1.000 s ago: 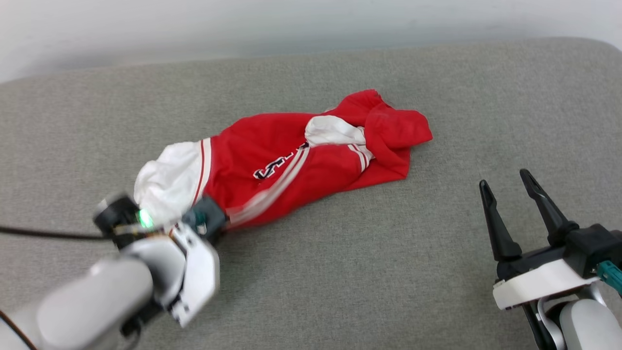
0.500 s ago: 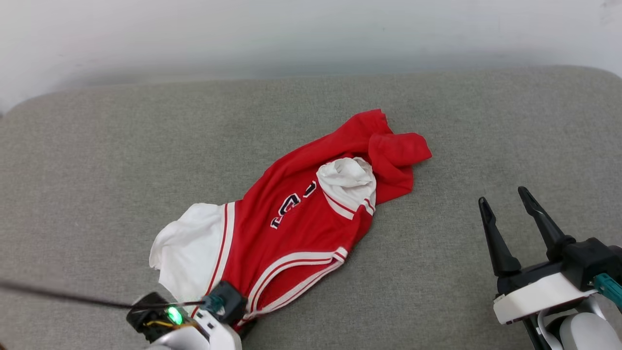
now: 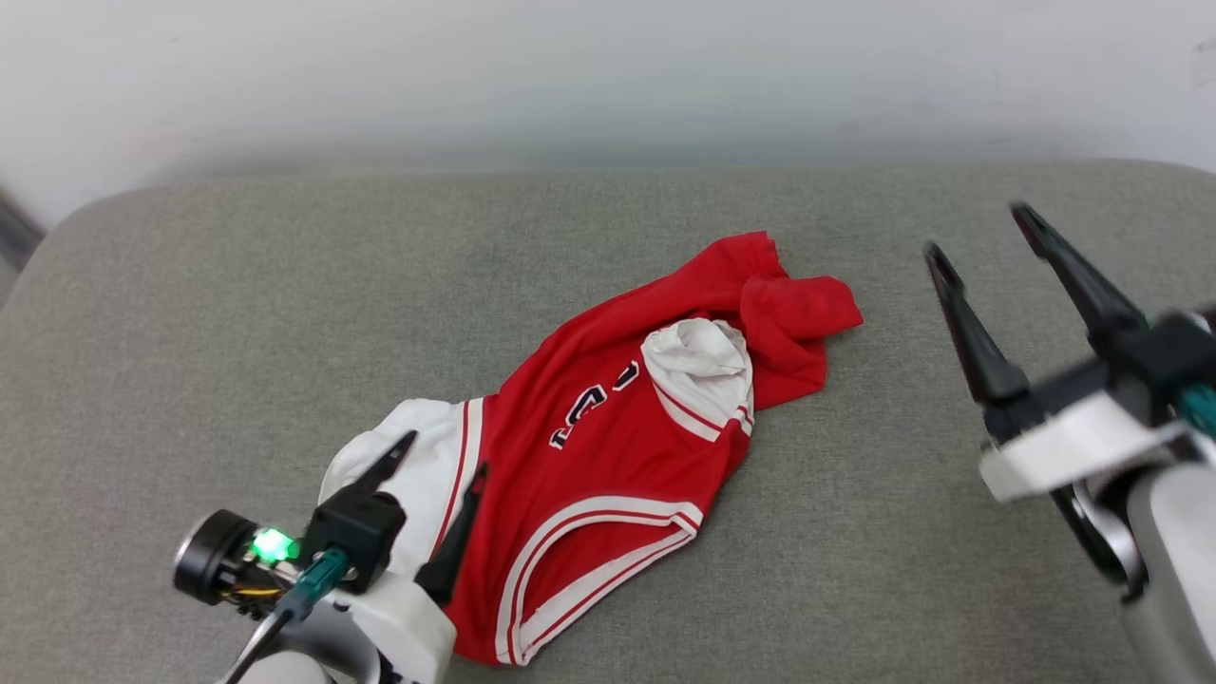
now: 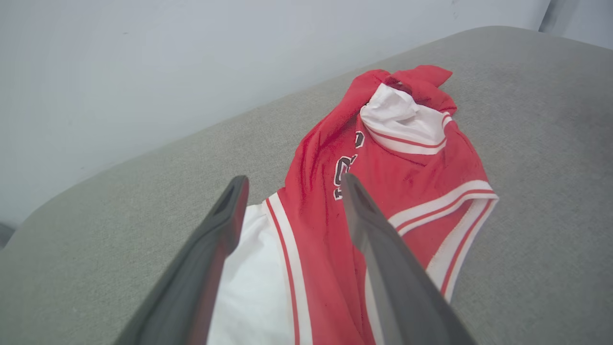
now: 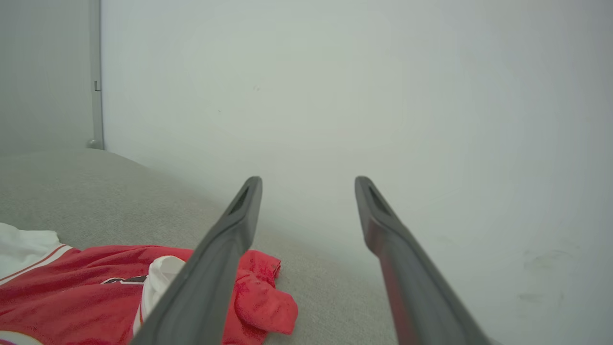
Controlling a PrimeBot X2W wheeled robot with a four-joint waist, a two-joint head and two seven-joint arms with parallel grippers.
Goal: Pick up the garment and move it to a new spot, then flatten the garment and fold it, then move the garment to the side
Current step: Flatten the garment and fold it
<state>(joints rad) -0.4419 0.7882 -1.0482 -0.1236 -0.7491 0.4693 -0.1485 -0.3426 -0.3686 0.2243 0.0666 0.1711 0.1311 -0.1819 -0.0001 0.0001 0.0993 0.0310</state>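
The left gripper (image 3: 444,454) has just let go of the shirt (image 3: 608,456) and stands wide over its white sleeve (image 3: 429,480), so it lies crumpled on the grey cushion (image 3: 190,313), moved but not flattened; the right gripper (image 3: 978,231) hangs wide, empty.

Garment (image 3: 608,456) lies crumpled on grey cushion (image 3: 237,313), left gripper (image 3: 446,451) jaws spread over its sleeve.

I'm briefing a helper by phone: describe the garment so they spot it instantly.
On the grey cushion before the pale wall, a crumpled garment lies by the left gripper. Its red body, white sleeves, striped trim and black letters stand out from the grey.
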